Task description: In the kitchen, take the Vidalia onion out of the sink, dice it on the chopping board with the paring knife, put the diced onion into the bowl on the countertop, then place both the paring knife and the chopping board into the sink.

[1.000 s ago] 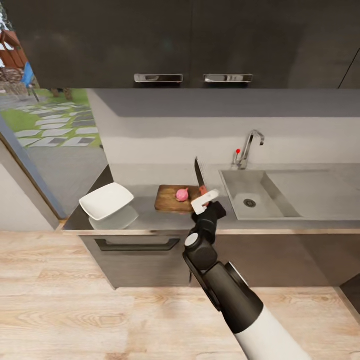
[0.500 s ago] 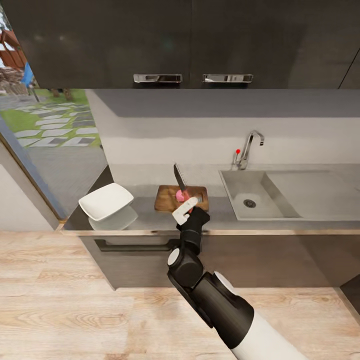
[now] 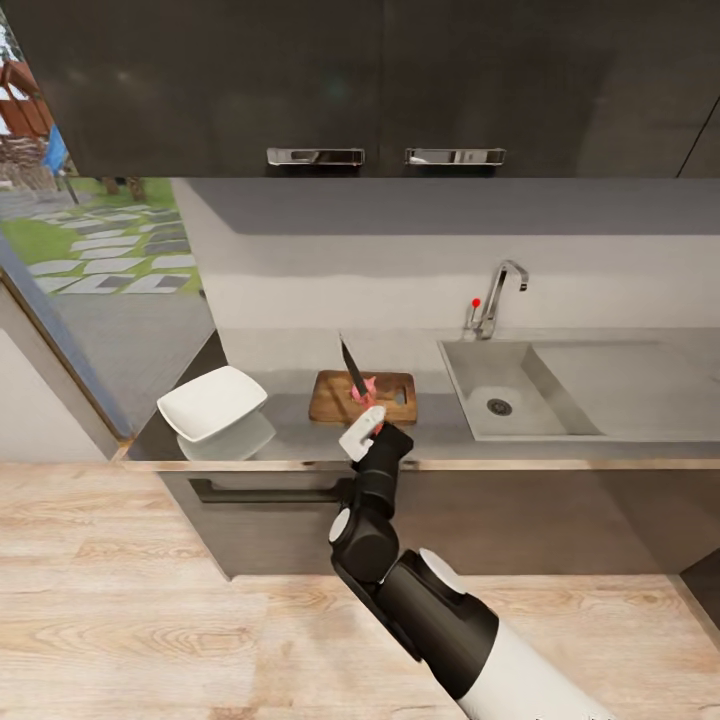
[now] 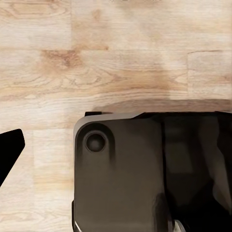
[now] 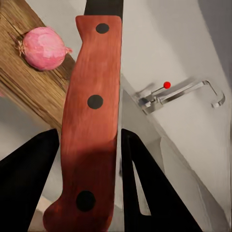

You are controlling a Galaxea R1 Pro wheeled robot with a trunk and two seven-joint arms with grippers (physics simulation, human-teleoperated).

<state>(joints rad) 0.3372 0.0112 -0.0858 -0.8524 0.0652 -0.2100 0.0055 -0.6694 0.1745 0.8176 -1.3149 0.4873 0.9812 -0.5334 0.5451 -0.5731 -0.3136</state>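
To my left the bowl (image 3: pixel 212 402) is sitting empty on the countertop (image 3: pixel 290 440), and I am working on the dicing step: the Vidalia onion (image 3: pixel 364 391) is lying whole on the chopping board (image 3: pixel 335 397), with the sink (image 3: pixel 520 400) off to the right. My right gripper (image 3: pixel 366 428) is pinching the paring knife (image 3: pixel 352 369) by its handle, blade slanting up over the onion, so I judge I am needing to bring the edge down onto the bulb. Compared with a second ago, I am holding the knife further left, now over the onion rather than beside the board's right end.
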